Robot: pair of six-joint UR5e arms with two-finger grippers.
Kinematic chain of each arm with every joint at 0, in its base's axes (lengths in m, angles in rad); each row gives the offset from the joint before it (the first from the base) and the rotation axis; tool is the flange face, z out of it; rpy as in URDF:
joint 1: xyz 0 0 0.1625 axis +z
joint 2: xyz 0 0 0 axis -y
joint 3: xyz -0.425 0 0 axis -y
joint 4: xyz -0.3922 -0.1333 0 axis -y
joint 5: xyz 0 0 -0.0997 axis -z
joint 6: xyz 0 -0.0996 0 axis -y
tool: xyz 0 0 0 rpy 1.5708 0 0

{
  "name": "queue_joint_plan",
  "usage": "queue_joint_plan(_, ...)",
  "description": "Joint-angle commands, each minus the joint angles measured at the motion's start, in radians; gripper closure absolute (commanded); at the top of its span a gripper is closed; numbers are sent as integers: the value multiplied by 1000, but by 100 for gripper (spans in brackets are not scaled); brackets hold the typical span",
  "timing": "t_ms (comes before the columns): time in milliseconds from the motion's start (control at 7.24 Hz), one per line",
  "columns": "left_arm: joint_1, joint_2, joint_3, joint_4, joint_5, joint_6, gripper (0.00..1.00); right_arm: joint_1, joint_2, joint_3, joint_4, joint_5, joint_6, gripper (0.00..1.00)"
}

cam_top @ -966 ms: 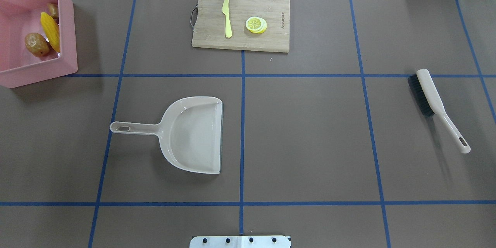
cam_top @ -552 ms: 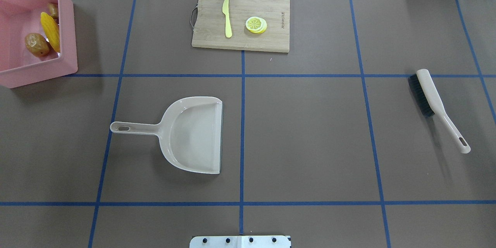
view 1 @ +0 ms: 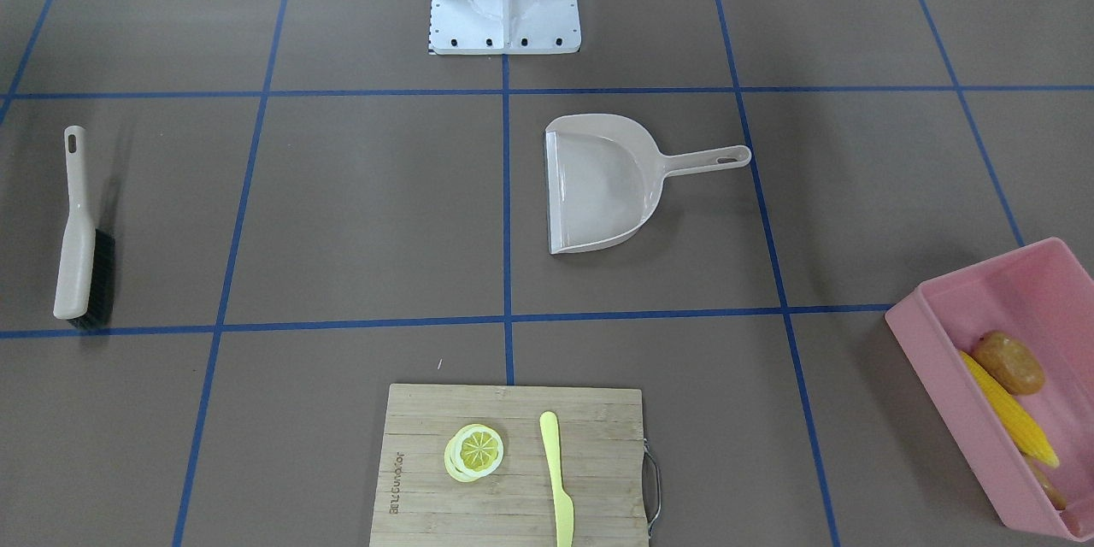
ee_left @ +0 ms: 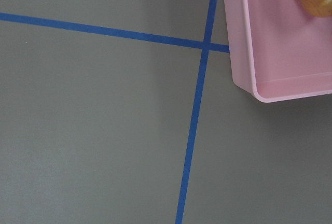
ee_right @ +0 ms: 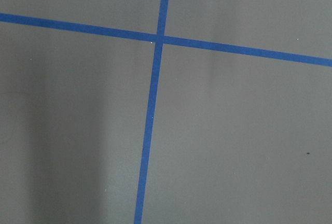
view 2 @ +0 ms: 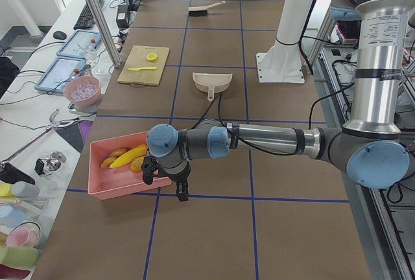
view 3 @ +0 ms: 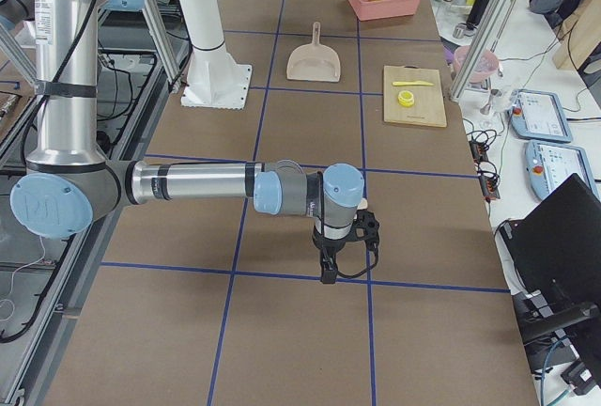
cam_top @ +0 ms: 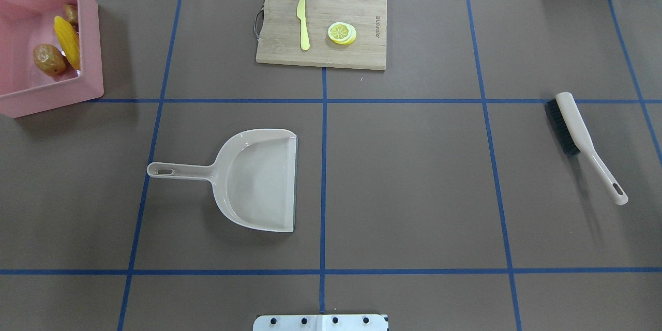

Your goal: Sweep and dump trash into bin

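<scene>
At the far left of the tabletop (cam_top: 414, 181) the pink bin (cam_top: 51, 99) is sitting, and the corn cob (cam_top: 67, 42), the potato (cam_top: 49, 59) and the ginger root (cam_top: 71, 13) are lying inside it. The left gripper (view 2: 165, 186) is hanging over the tabletop just beside a corner of the bin; whether its fingers are apart or together I cannot tell. Further right the dustpan (cam_top: 258, 181) is lying flat, its handle pointing left. Beyond it a cutting board (cam_top: 367, 51) is carrying a knife (cam_top: 303, 23) and lemon slices (cam_top: 342, 33). At the right a brush (cam_top: 582, 139) is lying. The right gripper (view 3: 349, 260) is hanging near crossing blue tape lines (ee_right: 155, 40); its fingers are apart
</scene>
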State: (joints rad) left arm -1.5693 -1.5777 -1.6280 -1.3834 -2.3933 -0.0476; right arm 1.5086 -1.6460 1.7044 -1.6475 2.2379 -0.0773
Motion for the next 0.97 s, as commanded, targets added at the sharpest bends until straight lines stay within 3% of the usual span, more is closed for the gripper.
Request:
queue_joint_plan(0, 0, 1, -3, 1, -1, -4, 1, 1, 0, 1, 0, 2, 1, 0)
queue_joint_plan(828, 0, 1, 0, 3, 0, -4, 1, 1, 0, 9, 0, 3, 1, 0)
